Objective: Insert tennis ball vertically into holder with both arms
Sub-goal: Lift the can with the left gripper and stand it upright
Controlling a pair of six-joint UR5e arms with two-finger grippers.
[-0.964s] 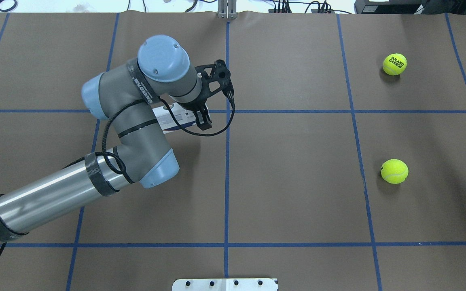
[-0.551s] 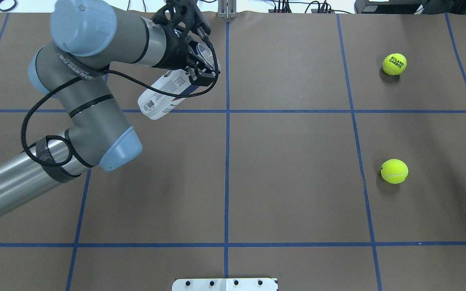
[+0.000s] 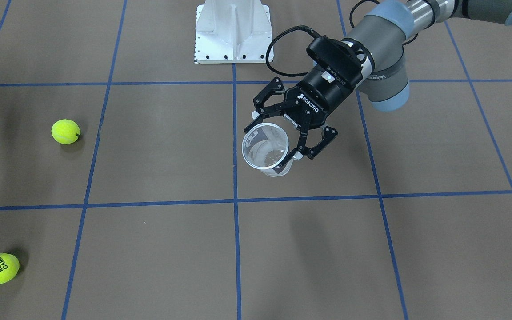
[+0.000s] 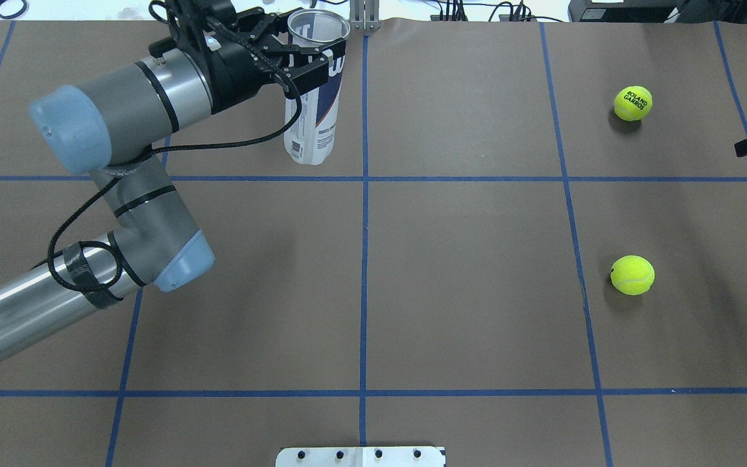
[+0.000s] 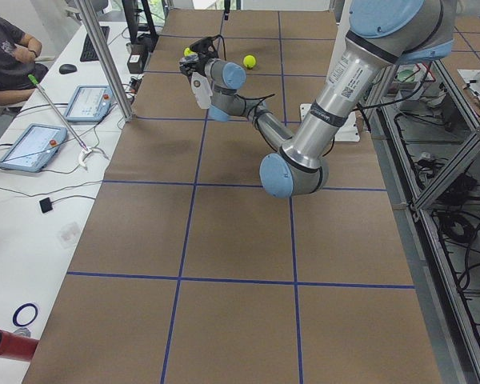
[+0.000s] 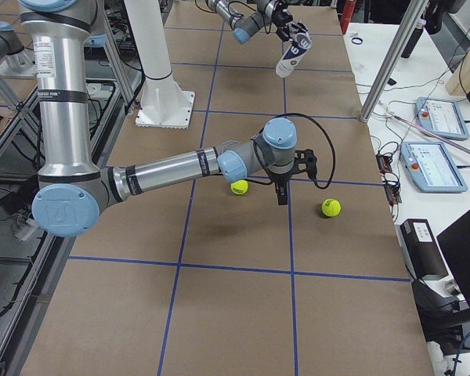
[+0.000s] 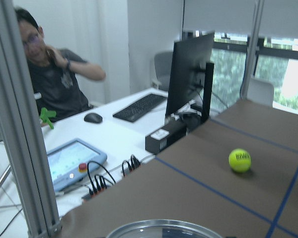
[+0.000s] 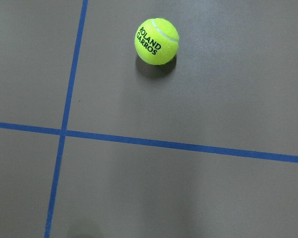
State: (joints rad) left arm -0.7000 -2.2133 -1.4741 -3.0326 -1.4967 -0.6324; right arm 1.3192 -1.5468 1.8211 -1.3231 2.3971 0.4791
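Left gripper (image 4: 307, 53): jaws clenched on the holder (image 4: 314, 130) just under its silver rim. In the overhead view I find the holder at upper left of centre, lifted off the brown table (image 4: 464, 324), close to upright, open mouth up. The front-facing view looks straight into the mouth; the tube is empty.

Right gripper (image 6: 281, 185): only a black sliver shows at the right edge of the overhead view. In the right side view it points down between the two balls. Its jaws stand wide open.

Lettered ball (image 4: 633, 103): upper right, on the table. Plain ball (image 4: 632, 274): right of centre, well apart from the holder.
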